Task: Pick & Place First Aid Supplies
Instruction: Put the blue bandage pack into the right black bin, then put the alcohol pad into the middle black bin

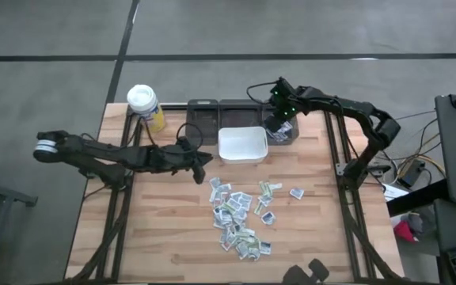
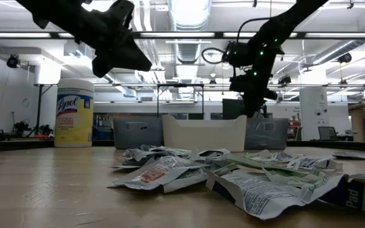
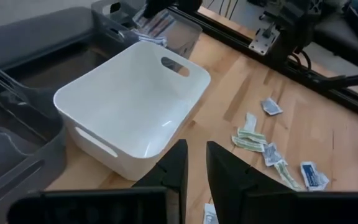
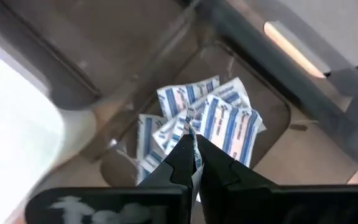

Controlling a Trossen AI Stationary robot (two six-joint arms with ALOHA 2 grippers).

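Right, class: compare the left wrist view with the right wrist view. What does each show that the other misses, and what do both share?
Only the left wrist view shows loose flat paper packets scattered on the wooden table. Only the right wrist view shows up close the blue-striped white packets lying inside the clear grey plastic bin, with the right tool shut on a thin packet. Both show the white plastic handled tub.

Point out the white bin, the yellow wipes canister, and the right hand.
white bin (image 1: 242,146), high view, on its inside floor.
yellow wipes canister (image 2: 74,114), low view, on the label at mid-body.
right hand (image 4: 197,155), right wrist view, between its fingertips, shut on a blue-striped packet.
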